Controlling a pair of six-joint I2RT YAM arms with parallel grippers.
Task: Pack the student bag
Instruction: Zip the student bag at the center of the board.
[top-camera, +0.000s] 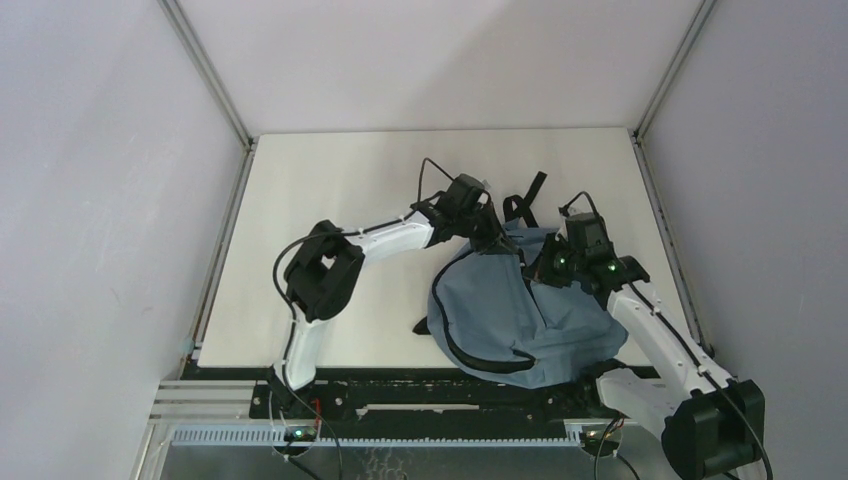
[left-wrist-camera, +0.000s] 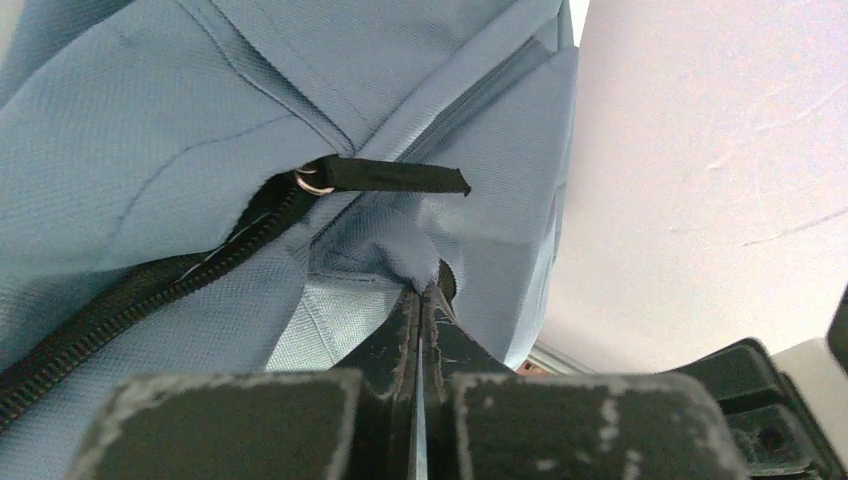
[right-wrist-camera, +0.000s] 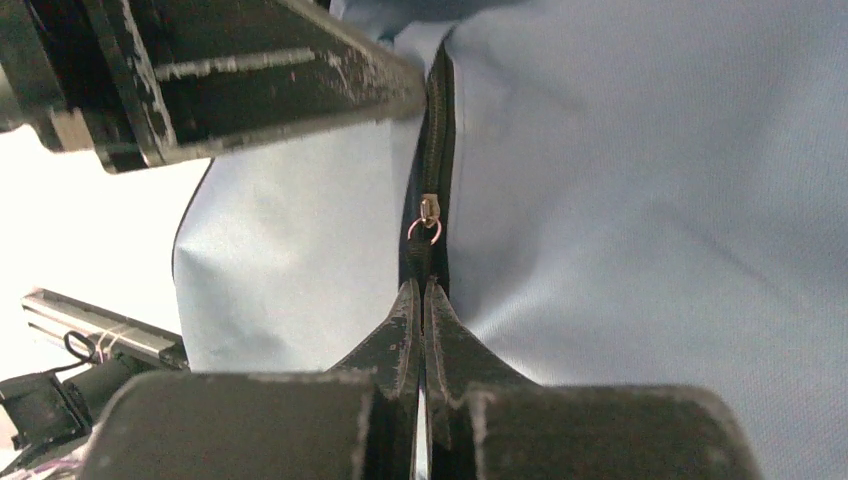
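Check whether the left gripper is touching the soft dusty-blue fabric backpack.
Touching. The left wrist view shows the left gripper shut on a fold of the backpack, pinched between its tips.

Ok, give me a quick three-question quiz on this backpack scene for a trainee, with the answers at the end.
1. True or false: the left end effector stands open.
2. What does the left end effector pinch? A) a notebook B) blue fabric of the student bag C) nothing
3. Fill in: in the right wrist view, the small ring hangs from the zipper ____.
Key: 1 false, it is shut. 2 B. 3 slider.
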